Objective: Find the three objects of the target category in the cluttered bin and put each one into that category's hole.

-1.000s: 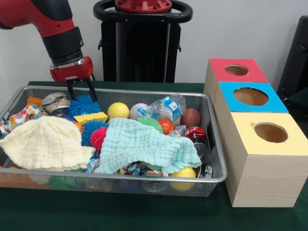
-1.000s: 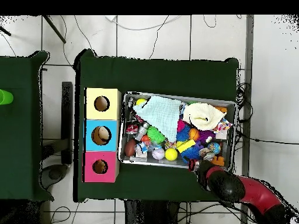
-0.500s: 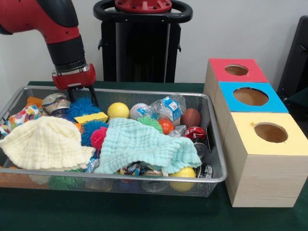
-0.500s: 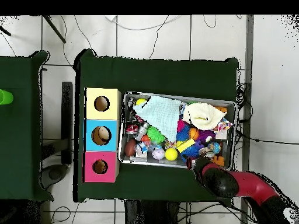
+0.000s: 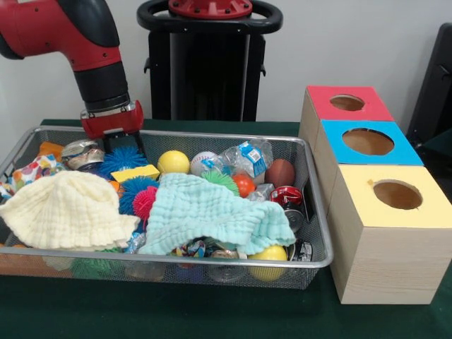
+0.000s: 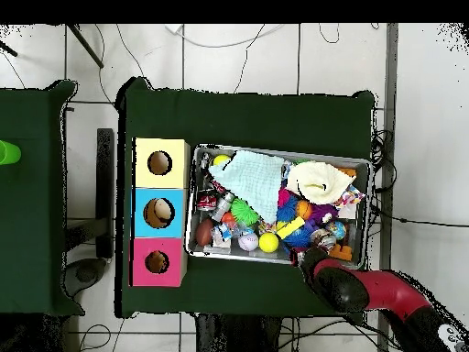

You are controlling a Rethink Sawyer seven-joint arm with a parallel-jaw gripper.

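At the far left corner of the wire bin (image 5: 311,212) in your front view, the gripper (image 5: 116,145) has its tips down in a blue spiky ball (image 5: 121,157), so you cannot tell how wide the claw stands or whether it holds anything. Just right of it lie a yellow ball (image 5: 173,162) and a baseball (image 5: 202,161); a cream cloth (image 5: 67,209) and a mint cloth (image 5: 208,212) cover the near clutter. Right of the bin stand the red box (image 5: 346,103), blue box (image 5: 367,143) and yellow box (image 5: 395,195). From overhead, you see the arm (image 6: 366,291) at the bin's (image 6: 280,151) lower right edge, the gripper hidden beneath it.
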